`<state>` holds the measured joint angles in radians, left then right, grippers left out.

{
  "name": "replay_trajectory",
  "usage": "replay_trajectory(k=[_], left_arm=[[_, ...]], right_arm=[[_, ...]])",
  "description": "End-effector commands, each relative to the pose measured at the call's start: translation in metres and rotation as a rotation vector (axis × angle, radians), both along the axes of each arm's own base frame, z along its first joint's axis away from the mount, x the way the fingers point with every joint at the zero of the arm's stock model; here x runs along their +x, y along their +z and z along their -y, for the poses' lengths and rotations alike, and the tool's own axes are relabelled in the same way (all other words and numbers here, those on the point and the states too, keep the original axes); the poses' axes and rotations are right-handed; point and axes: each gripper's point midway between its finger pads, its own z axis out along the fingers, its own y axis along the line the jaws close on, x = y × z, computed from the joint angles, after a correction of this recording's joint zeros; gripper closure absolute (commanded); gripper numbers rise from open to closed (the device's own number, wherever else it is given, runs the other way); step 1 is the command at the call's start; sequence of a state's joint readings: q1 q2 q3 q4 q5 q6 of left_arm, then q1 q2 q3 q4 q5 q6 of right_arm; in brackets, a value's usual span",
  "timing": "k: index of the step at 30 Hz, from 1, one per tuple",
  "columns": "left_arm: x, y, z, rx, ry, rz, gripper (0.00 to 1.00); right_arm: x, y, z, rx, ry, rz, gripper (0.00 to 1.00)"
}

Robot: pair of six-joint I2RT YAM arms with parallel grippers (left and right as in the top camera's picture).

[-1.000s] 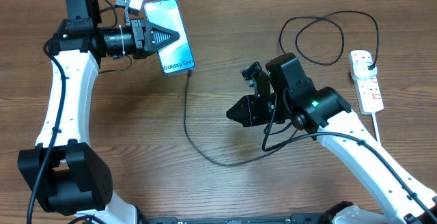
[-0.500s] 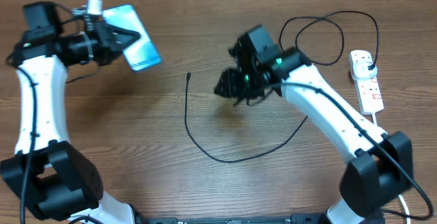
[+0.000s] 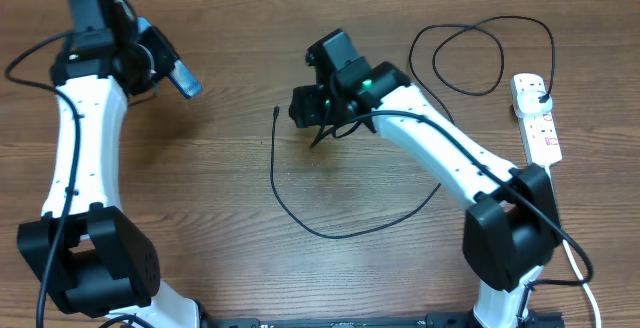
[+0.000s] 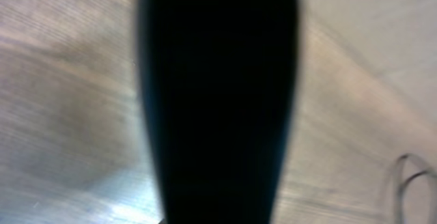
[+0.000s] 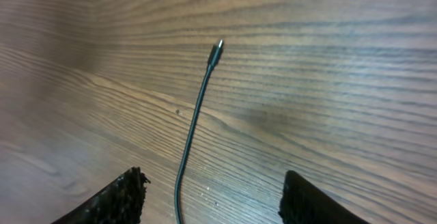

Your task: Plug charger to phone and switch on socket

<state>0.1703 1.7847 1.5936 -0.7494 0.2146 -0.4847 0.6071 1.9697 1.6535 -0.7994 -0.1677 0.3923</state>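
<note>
The phone (image 3: 186, 80) is lifted off the table at the upper left and shows edge-on as a thin blue sliver, with my left gripper (image 3: 165, 63) shut on it. It fills the middle of the left wrist view as a blurred black shape, the phone (image 4: 218, 101), hiding the fingers. The charger (image 3: 300, 223) lies in a long curve, its connector tip (image 3: 277, 111) free on the wood. My right gripper (image 3: 306, 120) hovers open just right of that tip. In the right wrist view the tip (image 5: 217, 48) lies ahead of the gripper (image 5: 215, 207), the cable running between the fingers (image 5: 116, 200). The socket (image 3: 540, 128) lies at the far right.
The charger's white plug (image 3: 540, 95) sits in the top of the socket, and its cable makes a loose loop (image 3: 480, 58) at the upper right. The socket's white cord (image 3: 556, 193) runs down the right edge beside my right arm.
My left arm has swung left and turned the phone from screen-up to edge-on. My right arm has moved up and left to the connector tip, and its jaws have opened.
</note>
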Motion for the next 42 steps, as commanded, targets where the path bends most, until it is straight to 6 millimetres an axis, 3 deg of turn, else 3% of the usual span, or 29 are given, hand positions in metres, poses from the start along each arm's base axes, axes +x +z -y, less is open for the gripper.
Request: replay_trajectory(k=[1,5,7,10,15,18,21,24,27,30,34,38,42], left_arm=[[-0.015,-0.006,0.022,0.038,-0.098,-0.064,0.96],[-0.058,-0.003,0.078,-0.158,-0.405,-0.15,0.96],[-0.07,0.004,0.085,-0.187,-0.453,-0.168,0.96],[-0.101,0.033,0.111,-0.299,-0.604,-0.16,0.96],[-0.137,0.06,0.112,-0.432,-0.679,-0.152,0.96],[-0.153,0.088,0.098,-0.59,-0.689,-0.049,0.96],[-0.153,0.091,0.072,-0.641,-0.589,-0.023,0.96],[-0.153,0.091,0.071,-0.649,-0.583,-0.021,0.96],[-0.154,0.091,0.075,-0.647,-0.596,-0.023,0.96],[-0.154,0.091,0.075,-0.647,-0.596,-0.023,0.96],[-0.153,0.091,0.074,-0.647,-0.596,-0.022,0.96],[-0.153,0.091,0.074,-0.647,-0.596,-0.022,0.96],[-0.153,0.091,0.074,-0.646,-0.596,-0.022,0.96]], right_arm=[[0.01,-0.009,-0.009,-0.038,-0.011,0.045,0.35],[0.008,-0.034,-0.027,-0.076,-0.002,0.056,0.34],[0.007,-0.04,-0.028,-0.099,-0.015,0.06,0.35],[0.014,-0.044,-0.031,-0.121,-0.061,0.103,0.36],[0.024,-0.046,-0.039,-0.08,-0.097,0.123,0.38],[0.029,-0.056,-0.043,-0.076,-0.098,0.13,0.38],[0.037,-0.07,-0.043,-0.098,-0.116,0.154,0.39],[0.038,-0.086,-0.054,-0.096,-0.105,0.167,0.39],[0.035,-0.114,-0.065,-0.148,-0.101,0.198,0.41],[0.026,-0.127,-0.055,-0.241,-0.108,0.194,0.43],[0.008,-0.127,-0.014,-0.404,-0.16,0.066,0.44],[-0.002,-0.115,0.013,-0.438,-0.21,-0.09,0.44],[0.012,-0.113,0.004,-0.346,-0.2,-0.094,0.43]])
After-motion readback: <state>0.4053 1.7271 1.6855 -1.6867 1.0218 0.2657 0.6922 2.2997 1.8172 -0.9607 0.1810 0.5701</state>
